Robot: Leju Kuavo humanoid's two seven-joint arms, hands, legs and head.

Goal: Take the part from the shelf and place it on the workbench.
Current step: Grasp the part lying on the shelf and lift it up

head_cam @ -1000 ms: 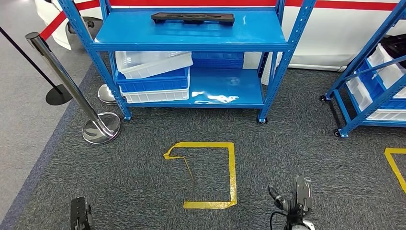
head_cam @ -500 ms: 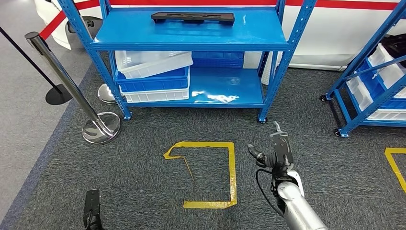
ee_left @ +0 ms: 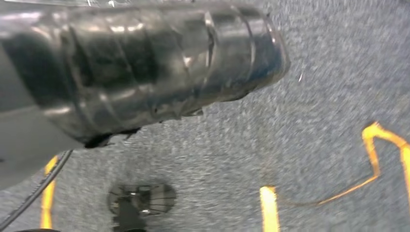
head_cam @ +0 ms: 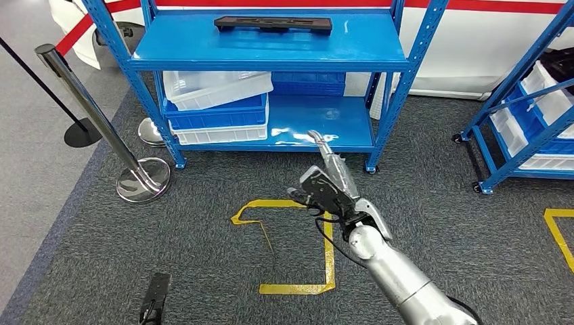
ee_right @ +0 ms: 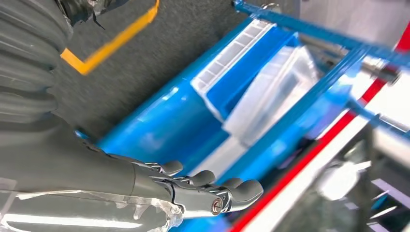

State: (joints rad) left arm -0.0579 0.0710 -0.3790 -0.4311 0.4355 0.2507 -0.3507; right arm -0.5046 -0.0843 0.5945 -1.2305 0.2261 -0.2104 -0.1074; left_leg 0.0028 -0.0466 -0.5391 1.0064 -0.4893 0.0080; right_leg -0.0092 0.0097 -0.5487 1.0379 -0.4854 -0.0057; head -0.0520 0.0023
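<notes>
Ahead of me stands one blue shelf [head_cam: 271,61] with two levels, and on its top level lies the one black part [head_cam: 273,25], long and flat, well back from the front edge. Nothing of mine touches it. My right hand [head_cam: 326,186] is raised over the grey carpet [head_cam: 440,223] in front of the shelf's lower level, fingers [ee_right: 217,186] stretched out and apart, holding nothing; the right wrist view shows them pointing toward the bins. My left hand [head_cam: 155,308] sits low at the bottom of the head view, a dark sliver over the carpet; its wrist view is blurred and I cannot tell whether its fingers are apart or curled.

On the lower level I count three stacked bins at the left: one clear bin [head_cam: 215,88] tilted on top, one blue bin [head_cam: 216,113] beneath it, one white bin [head_cam: 220,135] at the bottom. One more blue bin [head_cam: 308,84] sits behind them toward the back.

On the carpet, one yellow tape square [head_cam: 328,237] lies between me and the shelf, with a piece of a second tape mark [head_cam: 555,227] at the right edge. Two chrome stanchion posts [head_cam: 88,108] stand at the left, one near and one farther off. A second blue rack [head_cam: 528,128] holding bins stands at the right.
</notes>
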